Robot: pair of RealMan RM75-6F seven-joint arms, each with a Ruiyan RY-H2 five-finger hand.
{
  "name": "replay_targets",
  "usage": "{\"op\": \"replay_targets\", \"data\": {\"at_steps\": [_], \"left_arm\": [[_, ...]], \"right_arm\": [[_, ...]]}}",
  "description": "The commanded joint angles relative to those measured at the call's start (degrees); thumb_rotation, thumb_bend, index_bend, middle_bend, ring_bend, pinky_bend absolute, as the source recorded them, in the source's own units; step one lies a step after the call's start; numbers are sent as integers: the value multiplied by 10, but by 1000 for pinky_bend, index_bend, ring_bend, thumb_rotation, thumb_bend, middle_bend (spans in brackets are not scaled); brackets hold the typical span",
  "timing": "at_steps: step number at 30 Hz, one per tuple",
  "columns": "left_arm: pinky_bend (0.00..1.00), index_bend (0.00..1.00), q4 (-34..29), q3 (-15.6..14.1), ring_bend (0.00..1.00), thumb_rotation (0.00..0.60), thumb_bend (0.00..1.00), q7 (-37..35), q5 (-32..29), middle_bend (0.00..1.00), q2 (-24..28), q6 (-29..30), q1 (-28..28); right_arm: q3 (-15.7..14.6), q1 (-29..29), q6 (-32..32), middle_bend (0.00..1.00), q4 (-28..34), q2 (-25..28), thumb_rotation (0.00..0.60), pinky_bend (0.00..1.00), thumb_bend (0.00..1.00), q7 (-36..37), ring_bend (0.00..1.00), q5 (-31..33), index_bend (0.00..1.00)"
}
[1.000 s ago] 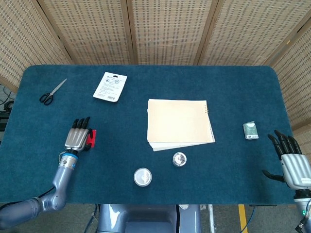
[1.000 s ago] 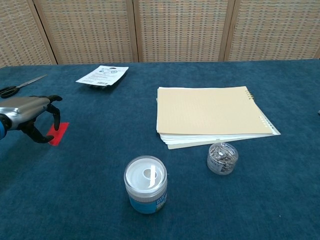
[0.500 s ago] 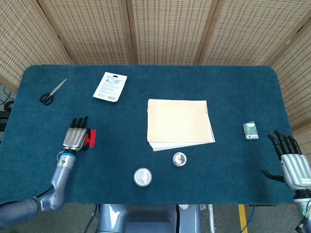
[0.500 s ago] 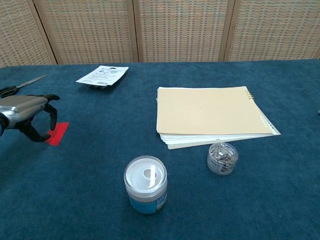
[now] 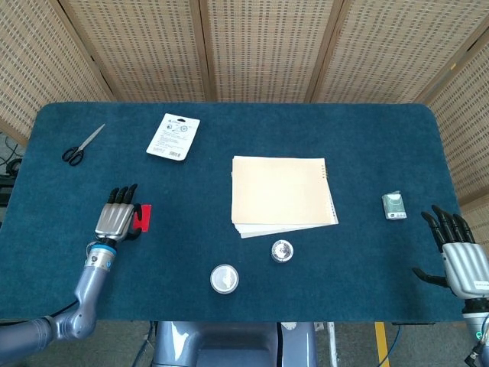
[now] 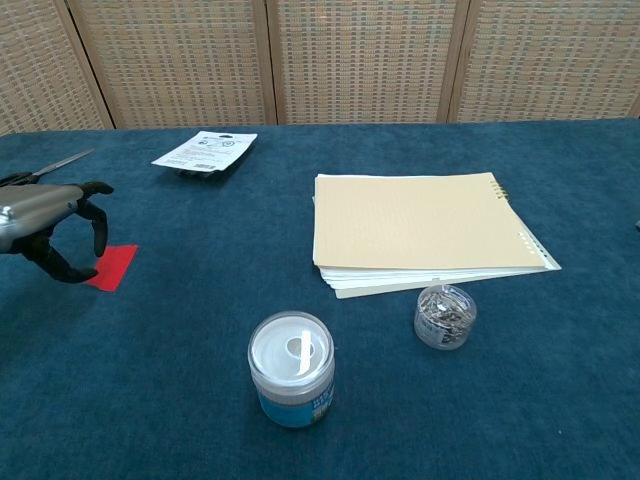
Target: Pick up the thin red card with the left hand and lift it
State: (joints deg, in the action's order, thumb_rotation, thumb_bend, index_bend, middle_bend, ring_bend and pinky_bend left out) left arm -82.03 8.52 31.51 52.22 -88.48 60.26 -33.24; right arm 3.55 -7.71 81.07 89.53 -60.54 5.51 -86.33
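Left hand (image 6: 45,215) drawn back, fingers (image 6: 97,222) arched over red card (image 6: 112,267)

Red card (image 6: 111,267), dark blue table cloth (image 5: 229,138), cream notepad (image 5: 281,191), black-handled scissors (image 5: 80,146)

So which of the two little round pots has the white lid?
The bigger pot with the blue label, at the front of the table. The smaller pot beside the paper stack is clear, with shiny metal bits inside.

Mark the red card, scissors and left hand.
red card (image 6: 113,267), chest view, middle of its face
scissors (image 5: 74,155), head view, black handles
left hand (image 5: 115,220), head view, back of the hand
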Motion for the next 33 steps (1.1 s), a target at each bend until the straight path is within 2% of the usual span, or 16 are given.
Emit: {"op": "replay_targets", "data": {"at_steps": [1,8,17,33], "left_arm": [[0,521,-17,-7,0,600,318,8,3,0,16,7,4],[0,525,-20,-19,0,600,324,11,15,0,26,21,12],[0,526,17,-35,0,600,324,-4,43,0,13,25,19],[0,527,82,-30,0,600,326,-13,56,0,-34,4,8]], "right_arm": [[0,0,0,0,1,0,600,0,53,-1,0,-1,0],[0,0,-1,0,1,-1,600,0,53,-3,0,1,0],[0,-1,0,0,2,-1,600,0,53,-5,0,0,0],[1,0,1,0,1,0,600,0,53,0,0,1,0]]}}
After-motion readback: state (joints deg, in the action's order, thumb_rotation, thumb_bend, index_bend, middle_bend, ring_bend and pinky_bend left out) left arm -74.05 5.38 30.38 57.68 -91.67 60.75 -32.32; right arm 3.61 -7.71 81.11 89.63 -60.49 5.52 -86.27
